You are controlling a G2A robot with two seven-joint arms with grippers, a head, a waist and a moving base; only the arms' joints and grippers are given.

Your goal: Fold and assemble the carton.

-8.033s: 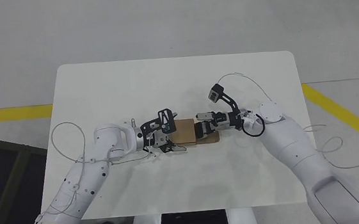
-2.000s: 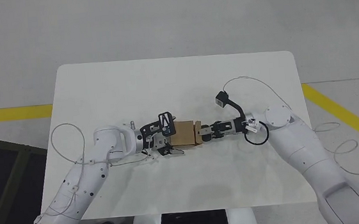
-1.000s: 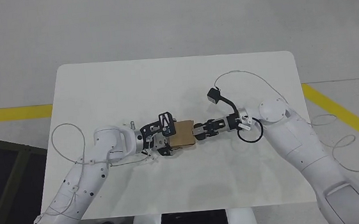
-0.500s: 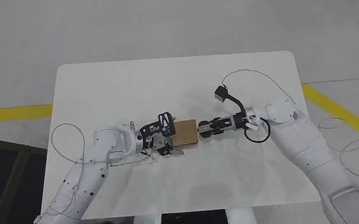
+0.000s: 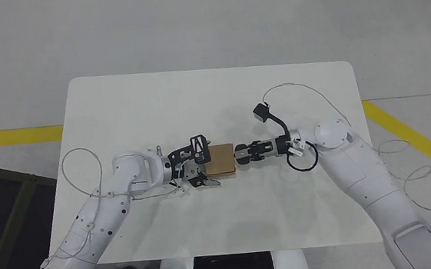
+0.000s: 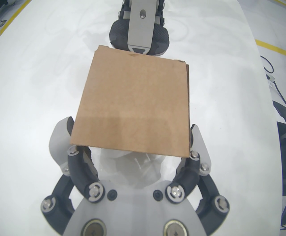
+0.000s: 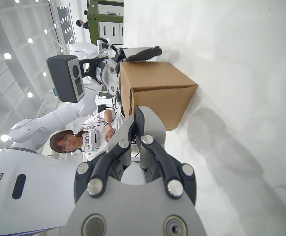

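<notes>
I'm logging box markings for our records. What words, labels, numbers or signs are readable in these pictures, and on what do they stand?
Carton: none; the faces in view are plain brown cardboard.
Table: none; its top is plain white.

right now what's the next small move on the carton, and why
Probably ease the shut right gripper forward to press the carton flush at its near end. Its tips sit at that end's upper edge, where a seam gapes slightly, and the left gripper is open around the far sides, so the carton may shift with the push.
</notes>
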